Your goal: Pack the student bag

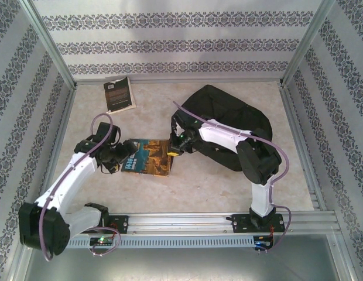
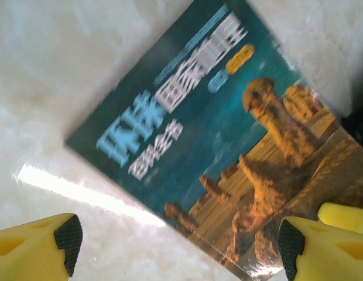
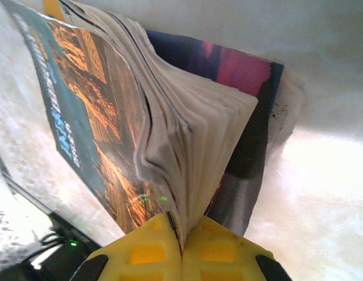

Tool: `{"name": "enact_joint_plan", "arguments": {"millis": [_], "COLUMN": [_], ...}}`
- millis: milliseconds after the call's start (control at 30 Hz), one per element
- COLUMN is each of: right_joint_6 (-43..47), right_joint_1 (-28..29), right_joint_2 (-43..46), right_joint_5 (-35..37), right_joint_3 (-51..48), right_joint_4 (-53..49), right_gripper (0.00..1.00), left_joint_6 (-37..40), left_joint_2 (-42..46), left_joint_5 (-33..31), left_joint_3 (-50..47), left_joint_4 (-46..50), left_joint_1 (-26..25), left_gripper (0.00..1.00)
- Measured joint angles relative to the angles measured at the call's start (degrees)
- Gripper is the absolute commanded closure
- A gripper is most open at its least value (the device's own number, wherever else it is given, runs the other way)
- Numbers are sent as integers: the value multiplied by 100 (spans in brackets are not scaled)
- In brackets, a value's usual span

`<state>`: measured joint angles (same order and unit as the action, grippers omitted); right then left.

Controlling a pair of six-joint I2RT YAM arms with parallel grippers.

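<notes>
As seen from above, the student bag (image 1: 231, 117) is laid flat on the far right part of the table (image 1: 216, 187), a black, rounded mass whose opening cannot be made out; whether anything is held inside cannot be told. Part of the bag is crossed by the right arm, and the right tool (image 1: 177, 147) is found just beside the bag's left edge, toward the middle of the table. That tool is closed on the right edge of a teal book (image 1: 147, 156). From the right wrist its yellow fingers (image 3: 152, 246) are seen pressed together on the cover and a sheaf of pages, which are bowed and fanned above them. The book is placed on the table between the bag and the left arm, outside the bag. The left tool (image 1: 114, 158) is held at the book's left side, well apart from the bag. From the left wrist its fingers (image 2: 61, 237) are seen spread wide over the near edge of the cover, with nothing gripped between them. A second, dark book (image 1: 119, 95) is laid near the far left corner, apart from everything else.
</notes>
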<state>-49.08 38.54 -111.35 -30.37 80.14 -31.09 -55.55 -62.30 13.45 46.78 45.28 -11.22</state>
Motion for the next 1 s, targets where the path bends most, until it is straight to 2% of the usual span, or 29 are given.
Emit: {"name": "enact_joint_plan", "arguments": {"millis": [200, 400, 567, 700, 867, 1000], "right_joint_6": [-931, -1515, -1871, -2135, -2524, -2761], "right_joint_1": [-15, 4, 35, 35, 72, 72], "right_joint_2": [0, 0, 2, 33, 76, 85], "right_joint_5": [-219, -389, -494, -579, -658, -660], "right_joint_3": [0, 0, -15, -127, -393, -538], "right_joint_4": [367, 608, 881, 1156, 1622, 1899], "right_gripper": [100, 100, 100, 100, 100, 100], "left_joint_6": [-1252, -2218, -2669, -2889, -3036, -3158], "left_joint_2": [629, 328, 70, -122, -378, -420], "left_joint_5": [350, 546, 509, 393, 210, 44], "left_joint_3": [-944, -1644, -1812, -1888, -1910, -1982], "left_joint_4": [-315, -1482, -2398, -3145, -3779, -4083], "left_joint_1": [11, 11, 11, 11, 11, 42], "left_gripper": [13, 16, 21, 33, 43, 66]}}
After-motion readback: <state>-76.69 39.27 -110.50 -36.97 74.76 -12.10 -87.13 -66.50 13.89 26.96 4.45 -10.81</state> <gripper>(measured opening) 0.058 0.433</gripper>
